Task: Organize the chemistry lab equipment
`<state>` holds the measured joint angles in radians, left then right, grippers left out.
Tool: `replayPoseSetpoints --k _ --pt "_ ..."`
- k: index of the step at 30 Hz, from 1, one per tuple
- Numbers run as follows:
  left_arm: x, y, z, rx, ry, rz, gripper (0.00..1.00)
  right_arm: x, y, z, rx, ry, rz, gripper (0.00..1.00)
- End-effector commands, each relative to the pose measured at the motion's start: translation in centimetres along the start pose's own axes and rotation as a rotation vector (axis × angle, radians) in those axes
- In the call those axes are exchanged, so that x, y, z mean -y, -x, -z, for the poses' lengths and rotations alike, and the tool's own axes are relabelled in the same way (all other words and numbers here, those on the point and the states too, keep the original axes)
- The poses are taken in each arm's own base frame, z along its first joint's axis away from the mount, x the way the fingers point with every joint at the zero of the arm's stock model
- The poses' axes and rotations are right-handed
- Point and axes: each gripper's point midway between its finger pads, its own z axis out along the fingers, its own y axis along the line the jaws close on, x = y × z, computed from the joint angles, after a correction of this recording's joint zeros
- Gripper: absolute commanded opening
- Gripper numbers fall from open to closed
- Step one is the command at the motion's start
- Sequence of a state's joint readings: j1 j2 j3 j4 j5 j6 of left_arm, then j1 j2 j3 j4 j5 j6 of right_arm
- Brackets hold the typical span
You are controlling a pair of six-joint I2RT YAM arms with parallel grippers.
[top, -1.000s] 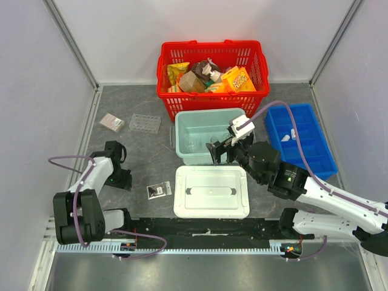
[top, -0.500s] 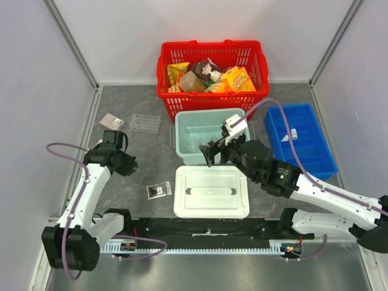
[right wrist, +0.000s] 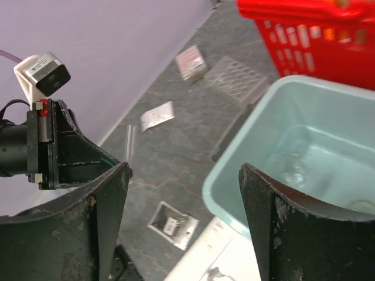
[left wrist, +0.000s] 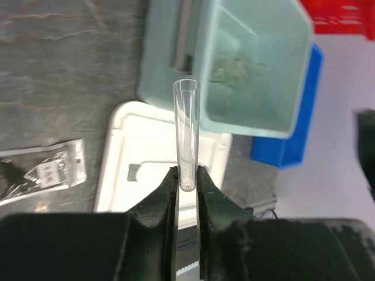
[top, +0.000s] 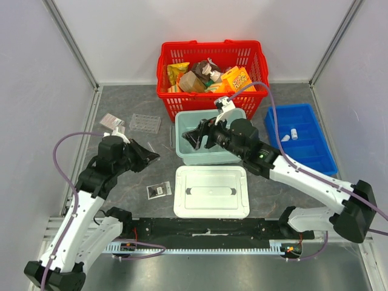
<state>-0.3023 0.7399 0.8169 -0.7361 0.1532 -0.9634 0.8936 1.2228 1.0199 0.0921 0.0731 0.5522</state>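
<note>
Mottled grey tabletop (top: 151, 103), left jaws pinching slim clear tube (left wrist: 187, 129), right jaws spread above mint tub (top: 189, 157)

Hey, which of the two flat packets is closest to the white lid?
The clear packet with the dark insert, lying just left of the white lid. The pinkish packet sits farther back, beside the multi-well plate.

A clear test tube (left wrist: 187, 132) juts from the left pincer (left wrist: 187, 179), gripped at its base; the well plate (top: 145, 123) lies flat on the surface (top: 130, 97).

Table (top: 136, 104): basket (top: 212, 43), tub (top: 179, 138), lid (top: 211, 191), tray (top: 310, 147), packet (top: 159, 190)
</note>
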Motion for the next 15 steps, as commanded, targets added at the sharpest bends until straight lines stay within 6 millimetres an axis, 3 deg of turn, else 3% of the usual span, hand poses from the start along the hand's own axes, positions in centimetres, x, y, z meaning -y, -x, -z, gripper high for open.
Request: replayPoseSetpoints --k 1,6,15 --pt "4.7 -0.5 1.7 0.004 -0.298 -0.160 0.12 -5.6 1.1 -1.0 0.007 0.289 -0.156 0.79" --pt "5.8 -1.1 2.8 0.015 -0.412 -0.211 0.12 -8.2 0.3 -2.0 -0.035 0.442 -0.216 0.70" --pt "6.6 -2.2 3.1 -0.023 -0.505 -0.266 0.12 -8.8 -1.8 -4.0 -0.124 0.487 -0.227 0.60"
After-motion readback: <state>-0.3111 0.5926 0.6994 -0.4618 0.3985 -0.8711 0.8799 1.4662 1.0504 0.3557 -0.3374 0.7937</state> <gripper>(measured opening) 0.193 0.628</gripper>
